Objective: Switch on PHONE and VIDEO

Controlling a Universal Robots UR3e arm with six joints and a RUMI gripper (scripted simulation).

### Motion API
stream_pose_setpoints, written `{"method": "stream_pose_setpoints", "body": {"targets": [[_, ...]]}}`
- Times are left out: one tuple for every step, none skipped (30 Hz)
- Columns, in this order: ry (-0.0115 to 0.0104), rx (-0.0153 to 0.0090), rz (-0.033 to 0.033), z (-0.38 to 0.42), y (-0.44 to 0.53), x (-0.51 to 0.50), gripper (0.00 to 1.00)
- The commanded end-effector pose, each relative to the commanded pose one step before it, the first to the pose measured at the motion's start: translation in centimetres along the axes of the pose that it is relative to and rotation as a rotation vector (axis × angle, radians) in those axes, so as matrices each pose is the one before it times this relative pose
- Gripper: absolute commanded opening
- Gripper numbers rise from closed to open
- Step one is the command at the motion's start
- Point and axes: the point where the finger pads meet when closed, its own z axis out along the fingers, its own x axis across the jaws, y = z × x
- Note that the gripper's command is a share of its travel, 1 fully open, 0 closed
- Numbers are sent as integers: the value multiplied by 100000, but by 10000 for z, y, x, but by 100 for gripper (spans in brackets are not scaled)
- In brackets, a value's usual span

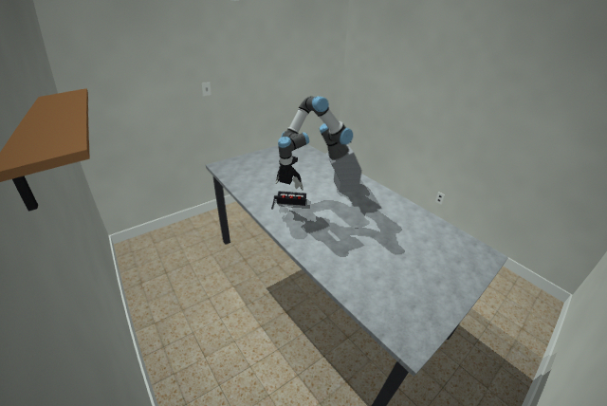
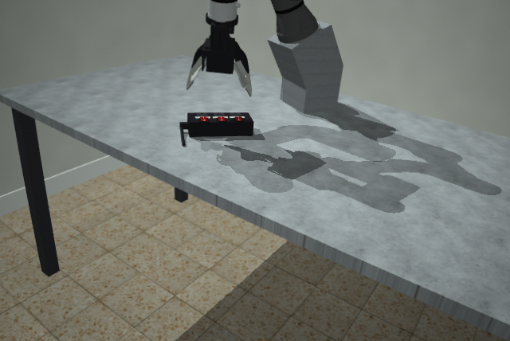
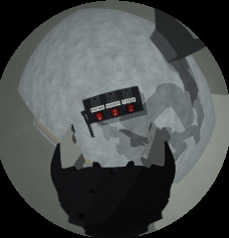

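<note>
A black power strip [image 2: 219,123] lies flat on the grey table, switches up, near the table's front edge. It has three red switches in a row with small white labels behind them; the labels are too small to read. A short black cord stub [image 2: 183,133] sticks out at its left end. The strip also shows in the top view [image 1: 291,198] and in the wrist view [image 3: 112,107]. My gripper [image 2: 217,82] hangs open and empty above and just behind the strip, fingers pointing down. It also shows in the top view [image 1: 287,178] and the wrist view [image 3: 114,144].
The arm's grey base block [image 2: 308,69] stands on the table to the right of the strip. The table's front edge [image 2: 135,162] runs close by the strip. A brown wall shelf [image 1: 46,134] hangs far to the left.
</note>
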Motion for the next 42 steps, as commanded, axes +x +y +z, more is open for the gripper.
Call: {"method": "stream_pose_setpoints", "body": {"targets": [[2600,-5971,14416,-14248,-4460,-1517,100],[561,-1360,3333,-3487,-859,-509,100],[591,-1431,3479,-3659,-792,-469,100],[612,-1480,3569,-3770,-702,-411,100],[625,-1507,3602,-3817,-597,-337,100],[0,0,0,0,0,0,100],[0,0,0,0,0,0,100],[0,0,0,0,0,0,100],[629,-1511,3577,-3799,-483,-253,100],[624,-1492,3497,-3717,-369,-163,100],[609,-1449,3363,-3574,-261,-74,100],[585,-1383,3181,-3376,-163,9,100],[553,-1297,2955,-3130,-81,80,100],[0,0,0,0,0,0,100],[511,-1192,2692,-2843,-16,136,100],[463,-1070,2399,-2525,31,173,100],[408,-936,2084,-2185,61,192,100],[348,-793,1755,-1834,75,192,100],[285,-646,1423,-1481,76,177,100],[221,-500,1097,-1139,68,149,100],[160,-361,790,-818,54,115,100],[105,-235,513,-531,38,78,100],[58,-129,282,-291,21,44,100],[0,0,0,0,0,0,100],[0,0,0,0,0,0,100],[23,-51,111,-114,9,17,100],[3,-8,17,-17,1,3,100],[0,0,0,0,0,0,100],[0,0,0,0,0,0,100],[0,0,0,0,0,0,100],[0,0,0,0,0,0,100],[0,0,0,0,0,0,100],[0,0,0,0,0,0,100],[0,0,-32,0,0,-5,100],[0,0,-29,0,0,-5,100],[0,0,-20,0,0,-3,100],[0,0,-12,0,0,-2,100],[0,0,-7,0,0,-1,100],[0,0,-2,0,0,0,100],[5,-3,-10,-9,2,38,100],[0,0,0,0,0,0,100],[0,0,0,0,0,0,100]]}}
